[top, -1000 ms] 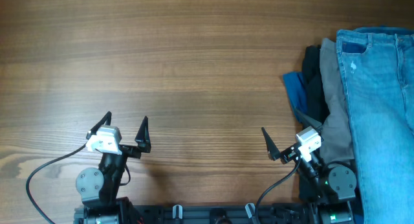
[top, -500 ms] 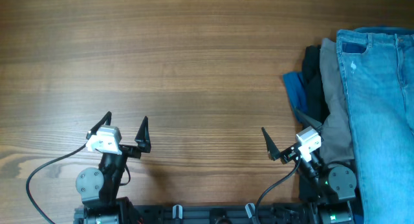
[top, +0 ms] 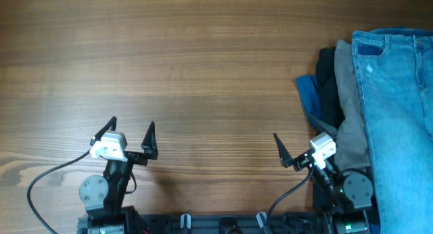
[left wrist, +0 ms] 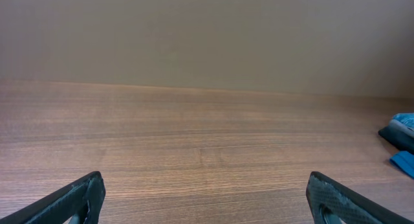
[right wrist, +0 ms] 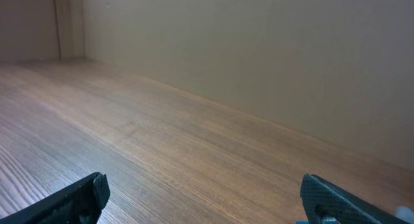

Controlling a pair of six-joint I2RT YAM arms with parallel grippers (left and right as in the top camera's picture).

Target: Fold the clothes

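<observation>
Denim: light-blue jeans (top: pixel 396 112) lie flat and unfolded on top of the pile, to the right of the right fingers (top: pixel 281 149). They run out of the overhead view at its right and lower edges.
Under-layers: grey garment (top: pixel 348 105), black garment (top: pixel 329 85) and bright-blue garment (top: pixel 310 95) show from beneath the jeans, ahead and right of the right fingers.
Left side: left fingers (top: pixel 150 136) spread wide, holding nothing, well apart from the pile; bare wooden surface (top: pixel 203 58) ahead of them.
Right side: right fingers spread wide, holding nothing, near the pile's edge.
Progress: folding judged not begun.
Risk one: a pinch at the pile's edge may catch two layers and drag the grey garment along.
Risk two: only the right fingers are near, so a one-sided pull may bunch or twist the legs.
Risk three: cloth beside the right arm's base may snag there.
</observation>
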